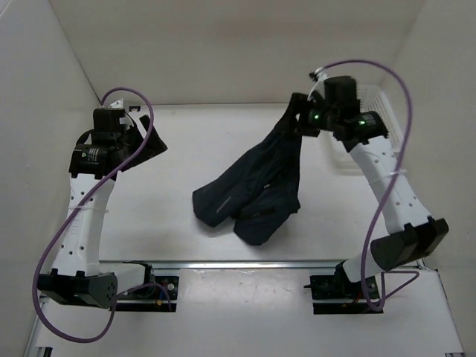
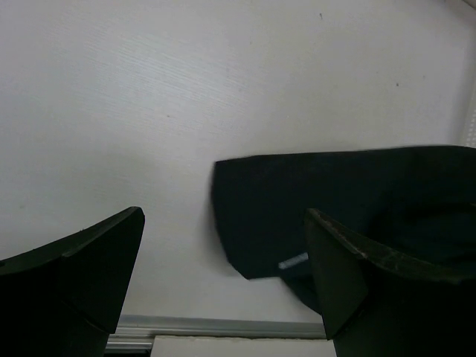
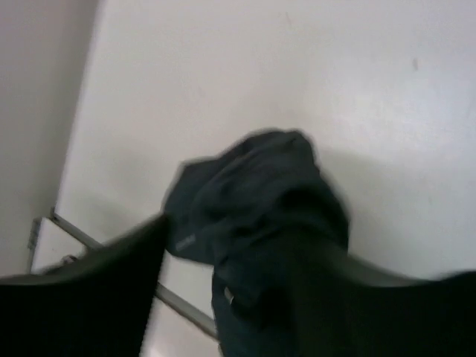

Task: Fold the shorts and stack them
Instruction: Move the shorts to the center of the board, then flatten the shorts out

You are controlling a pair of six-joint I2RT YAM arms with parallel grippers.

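While one end of the shorts (image 1: pixel 253 186) is clear of the table (image 1: pixel 178 126) at the right gripper (image 1: pixel 301 120), the rest of the dark garment is seen draped down to the middle of the surface, where its two legs lie crumpled and overlapping. The right fingers are judged to be partly open around a bunch of the fabric, as is suggested by the cloth gathered between them in the blurred right wrist view. The left gripper (image 1: pixel 152 141) is pictured well apart from the garment at the left of the table, its fingers (image 2: pixel 82 260) spread wide and nothing held between them. No fold can be made out and nothing has been laid flat. The task is judged to be at its very start, with spreading, folding and stacking all left to be done. A white mesh basket (image 1: pixel 383 104) is seen at the far right, behind the right arm. A small pale tag (image 2: pixel 292 261) is shown on the fabric in the left wrist view, but no writing on it can be read, and no brand is made out anywhere.
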